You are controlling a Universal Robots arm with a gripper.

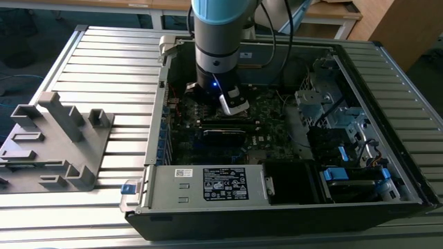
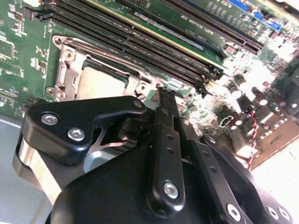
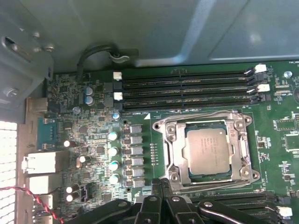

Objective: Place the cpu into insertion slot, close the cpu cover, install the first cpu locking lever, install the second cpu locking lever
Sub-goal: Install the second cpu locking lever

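Grey-topped cpu sits in the insertion slot, cpu cover down around it. My gripper, fingers pinched together on nothing, hovers just beside the socket edge. Risk: a skewed push scrapes the motherboard.

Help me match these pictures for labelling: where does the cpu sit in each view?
Exterior view: hidden behind the arm over the motherboard.
First wrist view: cpu inside the cpu cover.
Second wrist view: cpu just beyond the gripper.
Shared landmark in both wrist views: the memory slots.
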